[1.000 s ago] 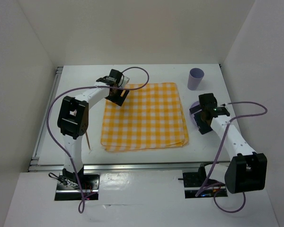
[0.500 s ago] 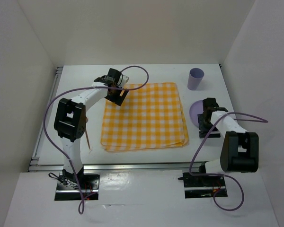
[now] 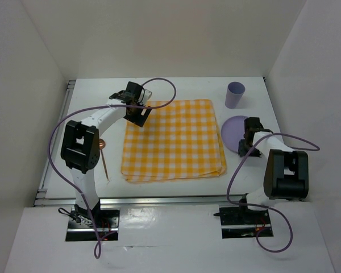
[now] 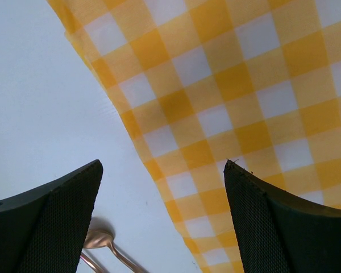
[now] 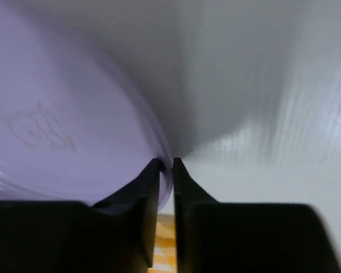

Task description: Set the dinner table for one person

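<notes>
The dinner table [image 3: 176,88] is a white top carrying a yellow-and-white checked cloth [image 3: 173,139]. A purple plate [image 3: 232,128] sits just right of the cloth. My right gripper [image 3: 244,143] is shut on its near rim; the right wrist view shows the thin purple rim [image 5: 169,170] pinched between the black jaws of the right gripper [image 5: 166,165]. My left gripper [image 3: 140,115] hangs open over the cloth's far left edge [image 4: 159,170], nothing between its fingers [image 4: 62,210]. A copper spoon [image 4: 99,242] lies on the white top beside that edge.
A purple cup [image 3: 235,94] stands upright at the back right, beyond the plate. The copper spoon head [image 3: 103,144] and a thin stick [image 3: 105,168] lie left of the cloth, by the left arm. White walls close in the sides and the back.
My right gripper has shut on the plate's rim and its arm has drawn back toward its base, so more of the plate shows. The left arm swung slightly left, still open.
</notes>
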Available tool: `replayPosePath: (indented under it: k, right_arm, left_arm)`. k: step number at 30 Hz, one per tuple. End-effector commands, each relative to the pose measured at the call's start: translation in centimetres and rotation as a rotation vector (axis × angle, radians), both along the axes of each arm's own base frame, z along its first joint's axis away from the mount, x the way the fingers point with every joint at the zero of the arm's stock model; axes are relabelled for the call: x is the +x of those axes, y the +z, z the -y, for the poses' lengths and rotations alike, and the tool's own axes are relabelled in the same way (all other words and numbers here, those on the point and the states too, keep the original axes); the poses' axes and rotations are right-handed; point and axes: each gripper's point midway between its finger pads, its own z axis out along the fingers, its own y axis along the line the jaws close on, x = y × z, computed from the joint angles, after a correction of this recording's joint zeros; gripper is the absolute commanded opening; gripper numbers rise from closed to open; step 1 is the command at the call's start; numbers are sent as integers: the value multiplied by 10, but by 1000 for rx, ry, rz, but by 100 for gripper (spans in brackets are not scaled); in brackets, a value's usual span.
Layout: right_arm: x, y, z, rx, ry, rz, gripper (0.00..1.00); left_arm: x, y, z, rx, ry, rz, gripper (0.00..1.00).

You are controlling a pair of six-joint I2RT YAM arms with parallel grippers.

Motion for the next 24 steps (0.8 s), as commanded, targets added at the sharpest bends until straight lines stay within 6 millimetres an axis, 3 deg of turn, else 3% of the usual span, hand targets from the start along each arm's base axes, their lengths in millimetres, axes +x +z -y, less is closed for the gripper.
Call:
replayPosePath:
  k: [1,2,8,17,20,22,23,24]
  right_arm:
    - [-8,-10,1,7,-19,-28,13]
    - [-10,-10,1,10,-32,-34,1]
    - [-10,22,13,-62,-60,60,0]
    - [9,118,29,-221,71,292,0]
    - [15,142,31,-262,104,358,0]
    - [26,163,26,-304,244,401,0]
    - [47,187,24,-355,321,501,0]
    - [64,203,3,-427,575,544,0]
  left_arm:
    - [-4,14,-6,7,-8,30,94]
    - [-2,15,-5,9,-16,39,94]
    - [-1,15,-7,18,-10,42,94]
    - [2,25,-12,22,4,56,94]
    - [3,30,-15,11,7,53,94]
    - [6,34,-17,-37,30,41,94]
    - [8,36,-26,-43,50,38,94]
    - [9,40,-28,-59,64,40,94]
